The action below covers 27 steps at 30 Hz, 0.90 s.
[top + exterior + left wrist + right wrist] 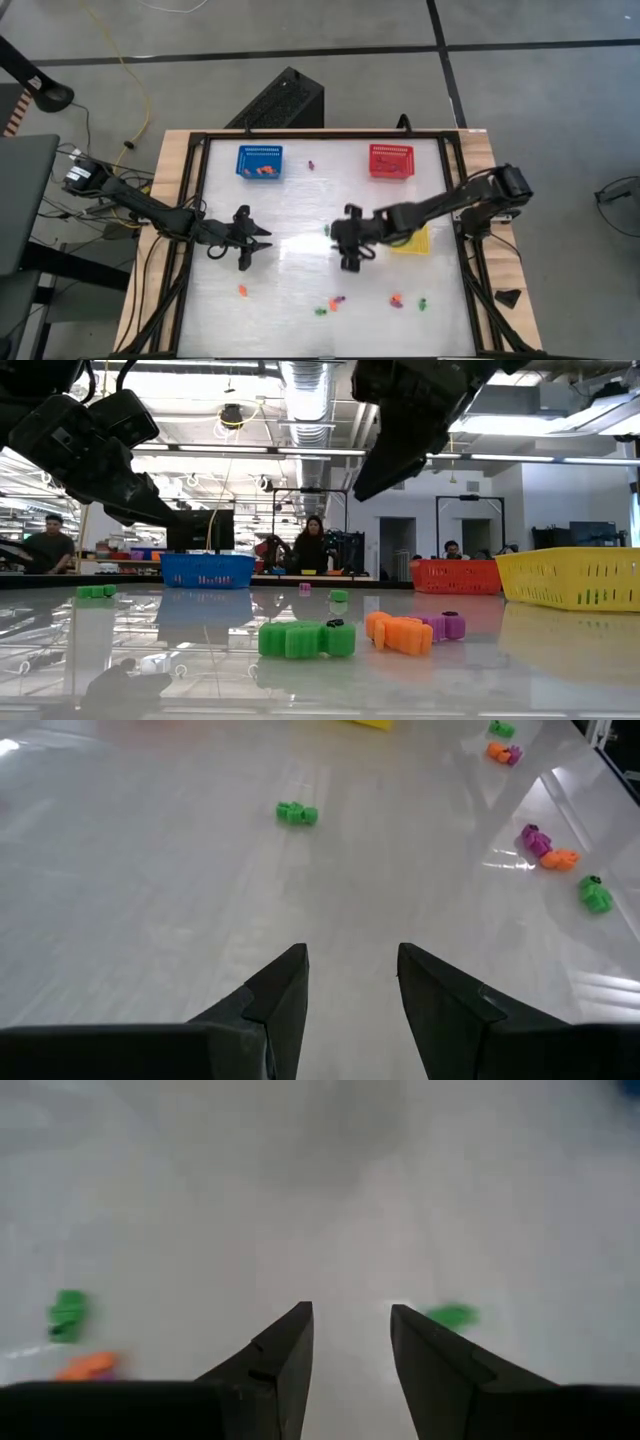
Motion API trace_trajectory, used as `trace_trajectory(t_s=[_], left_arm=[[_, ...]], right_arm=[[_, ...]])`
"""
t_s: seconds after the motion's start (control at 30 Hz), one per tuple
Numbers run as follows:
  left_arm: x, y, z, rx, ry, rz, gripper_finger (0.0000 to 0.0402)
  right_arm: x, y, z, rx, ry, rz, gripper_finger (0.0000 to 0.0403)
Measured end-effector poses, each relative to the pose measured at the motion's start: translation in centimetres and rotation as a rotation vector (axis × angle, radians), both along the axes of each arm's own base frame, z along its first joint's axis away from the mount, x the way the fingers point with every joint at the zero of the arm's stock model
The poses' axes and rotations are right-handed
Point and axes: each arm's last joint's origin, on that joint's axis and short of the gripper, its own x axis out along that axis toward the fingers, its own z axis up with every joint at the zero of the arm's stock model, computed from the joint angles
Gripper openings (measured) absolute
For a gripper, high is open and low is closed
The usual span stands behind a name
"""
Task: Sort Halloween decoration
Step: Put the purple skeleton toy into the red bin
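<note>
Both grippers hover over the middle of the table, jaws parted and holding nothing — the left gripper [258, 247] toward the left, the right gripper [352, 240] nearer the yellow basket [417, 243]. A green trinket [296, 814] lies ahead of the left one — other Halloween trinkets [333, 304] sit scattered along the near edge.

A grey concrete floor [300, 30] with dark seam lines lies around the table [300, 210], whose top is white and glossy inside a wooden rim. A yellow cable [135, 75] trails across the floor beside a black box [280, 100]. In the low view, an open workshop shows behind: ceiling ducts [305, 400], strip lights [250, 452], white walls, dark doorways [465, 525], and three people [312, 545] seated at benches.
</note>
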Motion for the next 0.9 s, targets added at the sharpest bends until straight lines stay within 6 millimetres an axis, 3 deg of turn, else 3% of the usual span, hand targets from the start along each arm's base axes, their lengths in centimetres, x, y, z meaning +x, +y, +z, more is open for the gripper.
trace_trajectory(t_s=[0.3, 0.57, 0.8, 0.9], left_arm=[[0.1, 0.0, 0.3, -0.018, -0.032, 0.004, 0.0144], [0.1, -0.1, 0.2, -0.043, -0.026, -0.011, 0.0144], [0.1, -0.1, 0.3, -0.050, -0.036, -0.010, 0.0144], [0.2, -0.1, 0.6, -0.058, -0.061, -0.010, 0.0144]], right_arm=[[-0.3, 5.0, -2.0, 0.061, 0.032, 0.071, 0.0166], [-1.5, 7.8, -2.1, 0.289, 0.113, 0.119, 0.0166], [-2.2, 9.0, -2.1, 0.501, 0.240, 0.260, 0.0166], [-3.0, 9.6, -2.4, 0.600, 0.358, 0.192, 0.0166]])
